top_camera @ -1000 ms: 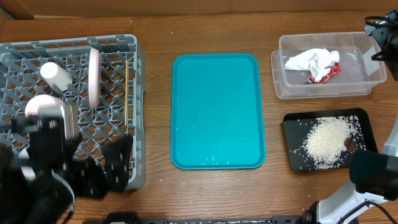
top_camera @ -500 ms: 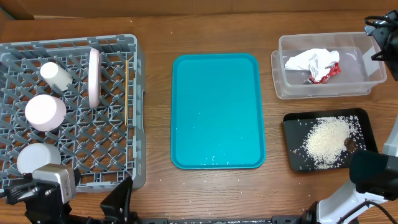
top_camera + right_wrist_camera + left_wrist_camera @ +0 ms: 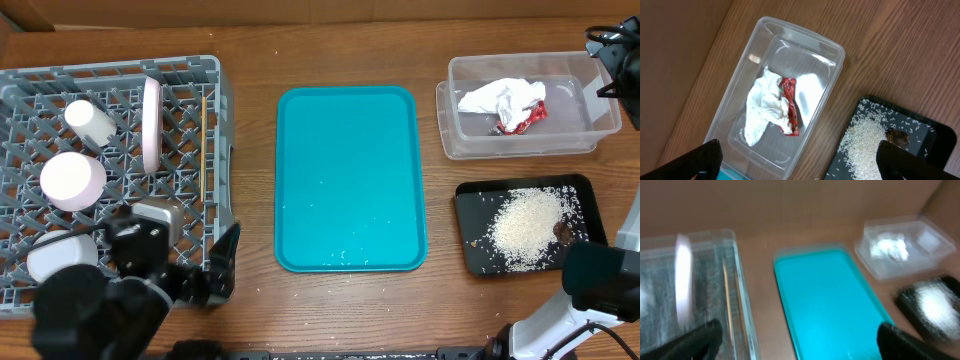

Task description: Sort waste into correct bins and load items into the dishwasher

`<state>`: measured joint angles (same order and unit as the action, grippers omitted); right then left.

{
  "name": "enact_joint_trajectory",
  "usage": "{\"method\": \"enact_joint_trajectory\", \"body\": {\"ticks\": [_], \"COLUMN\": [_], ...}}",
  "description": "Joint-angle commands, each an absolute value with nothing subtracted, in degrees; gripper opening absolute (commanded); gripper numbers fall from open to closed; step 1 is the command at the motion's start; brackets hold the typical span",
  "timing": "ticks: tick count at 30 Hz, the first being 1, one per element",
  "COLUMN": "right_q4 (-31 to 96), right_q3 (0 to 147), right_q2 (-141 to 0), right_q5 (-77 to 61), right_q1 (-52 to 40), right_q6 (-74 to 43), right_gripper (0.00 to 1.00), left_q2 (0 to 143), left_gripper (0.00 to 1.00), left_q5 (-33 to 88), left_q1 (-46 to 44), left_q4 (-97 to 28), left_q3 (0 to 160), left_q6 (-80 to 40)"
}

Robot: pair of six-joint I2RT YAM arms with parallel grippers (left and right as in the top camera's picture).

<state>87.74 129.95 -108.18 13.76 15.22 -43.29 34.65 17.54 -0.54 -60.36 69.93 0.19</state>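
Square grey plastic dish rack [image 3: 190,75] carries the pale pink round plate [image 3: 151,123] on edge, two whitish bowls [image 3: 72,180], a white cup [image 3: 90,121], thin wooden chopsticks [image 3: 204,140] — left pincer [image 3: 799,342] at its front corner, spread wide, empty; right pincer [image 3: 807,161] above the clear plastic tub [image 3: 830,50] — equally wide, holding nothing

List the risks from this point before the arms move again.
1. The left gripper hangs open over the near corner of the dish rack, close to a bowl and the chopsticks; a careless move might knock them.
2. The plate stands on edge and might tip if the rack is bumped.
3. Stray rice grains on the teal tray may go unsorted.
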Motion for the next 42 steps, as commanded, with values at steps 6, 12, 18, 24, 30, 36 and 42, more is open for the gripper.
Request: {"method": "enact_joint_trajectory", "body": {"ticks": [6,12,18,24,30,36,42], "right_q4": [87.5,87.5,87.5,87.5,87.5,87.5,87.5], "right_q3": [130.8,130.8,130.8,130.8,130.8,130.8,130.8], "right_q2": [-107.3,-107.3,-107.3,-107.3,-107.3,-107.3,-107.3], "right_q5": [14.3,14.3,14.3,14.3,14.3,14.3,14.3], "right_q1": [15.2,15.2,15.2,15.2,15.2,15.2,15.2], "right_q6": [-43.5,-43.5,-43.5,-43.5,-43.5,-43.5,-43.5], "right_gripper": [1.00,1.00,1.00,1.00,1.00,1.00,1.00], "left_q2": [17.4,8.4,3.4,0.6,0.2,0.2,0.2], "left_gripper": [1.00,1.00,1.00,1.00,1.00,1.00,1.00], "left_q5": [17.1,9.6,2.3,-1.9,-2.7,-3.4,-3.0], "left_q1": [-1.5,-1.5,-1.5,-1.5,-1.5,-1.5,-1.5], "left_q4": [-32.8,-14.8,-2.0,3.4,0.4,-4.3,-4.2], "left_q3": [35.4,17.6,7.8,1.8,0.3,0.3,0.3], "left_q6": [12.0,4.6,-0.5,-5.7,-6.3,-5.6,-4.9]}}
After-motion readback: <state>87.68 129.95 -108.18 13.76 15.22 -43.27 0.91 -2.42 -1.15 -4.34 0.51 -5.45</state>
